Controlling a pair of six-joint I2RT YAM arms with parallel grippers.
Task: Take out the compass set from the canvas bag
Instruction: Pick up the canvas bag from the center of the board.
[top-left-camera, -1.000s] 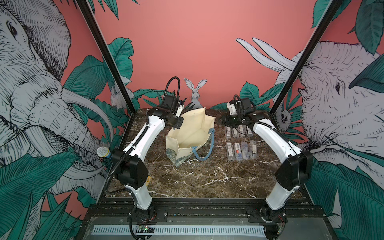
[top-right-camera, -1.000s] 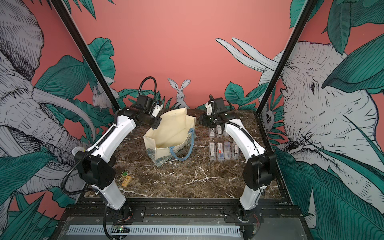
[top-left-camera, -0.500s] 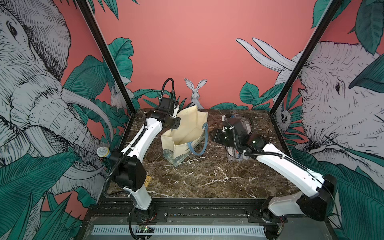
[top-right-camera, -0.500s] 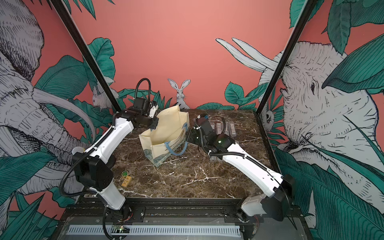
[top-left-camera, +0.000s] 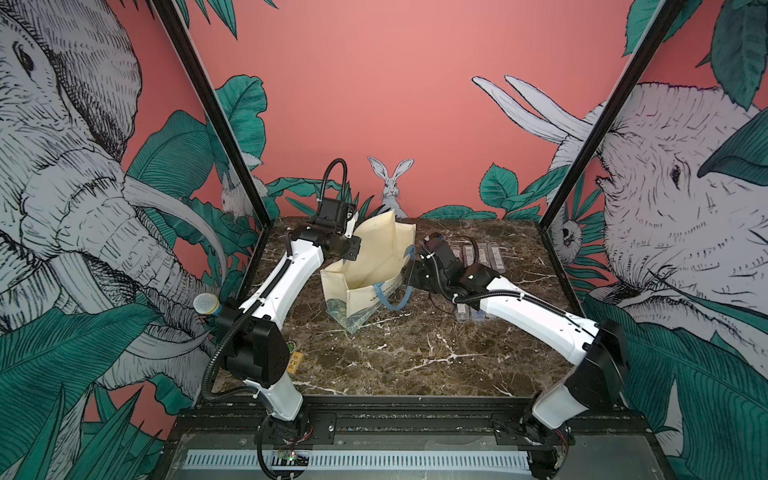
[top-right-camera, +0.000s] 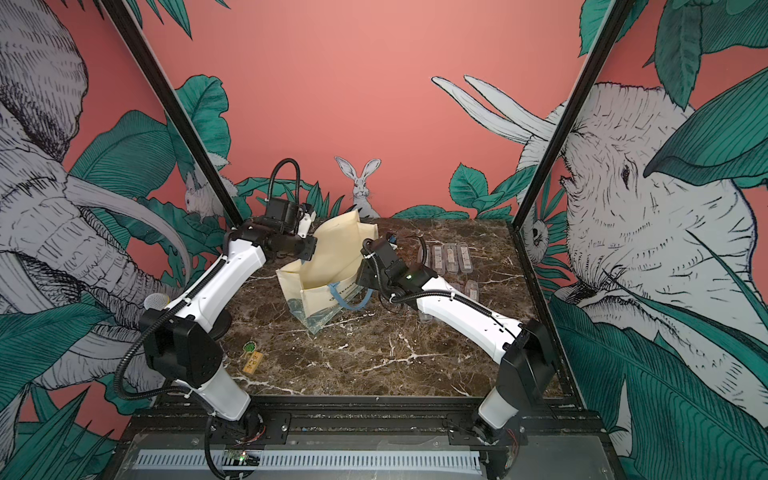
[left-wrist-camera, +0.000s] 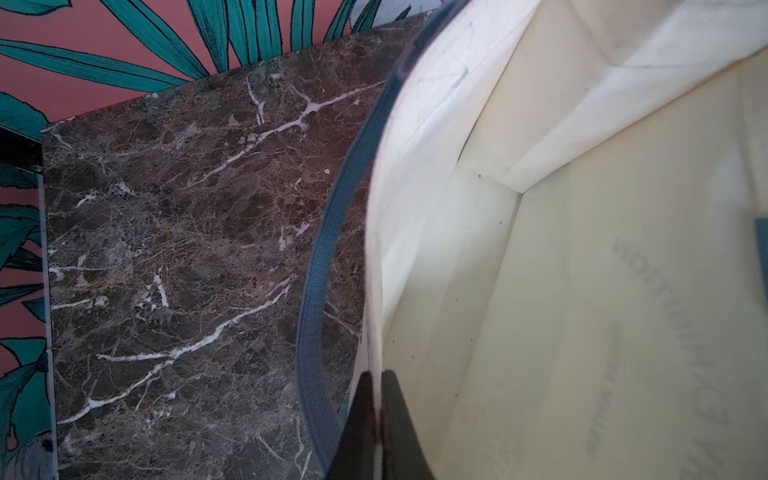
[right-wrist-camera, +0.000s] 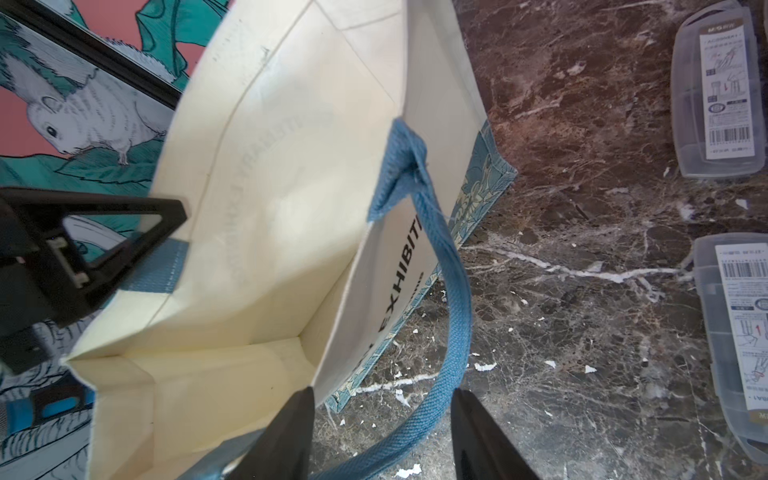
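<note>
Left gripper (left-wrist-camera: 376, 384): jaws pressed together on the rim of the canvas bag (left-wrist-camera: 582, 270), just beside the far strap handle (left-wrist-camera: 328, 249). In both top views that pinch sits on the bag's far-left top edge. The bag (top-left-camera: 374, 262) rests on its leafy base on the table (top-left-camera: 415, 353), leaning, with its mouth open upward.

Right gripper (right-wrist-camera: 382, 392): jaws spread, nothing clamped. The near strap handle (right-wrist-camera: 453, 311) loops down through the gap between my 2 fingers. 1 finger (right-wrist-camera: 291, 432) is at the bag's near wall, below the black "EXHIBIT" lettering. I cannot tell if it touches the canvas. In a top view the right gripper (top-right-camera: 362, 276) is at the bag's right side.

Bag interior: my 2 wrist views show cream lining and folds, with the bottom corners partly in shadow.

Clear plastic cases (right-wrist-camera: 715, 91) with printed labels and barcodes lie flat on the table to the right of the bag, apart from it. The label drawings look like a compass. In a top view there is a far row of 4 (top-left-camera: 478, 254) and more nearer the front (top-left-camera: 469, 312), partly hidden by my right arm.

A small yellow tag (top-right-camera: 253, 360) lies on the table near my left arm, well apart from the bag.
</note>
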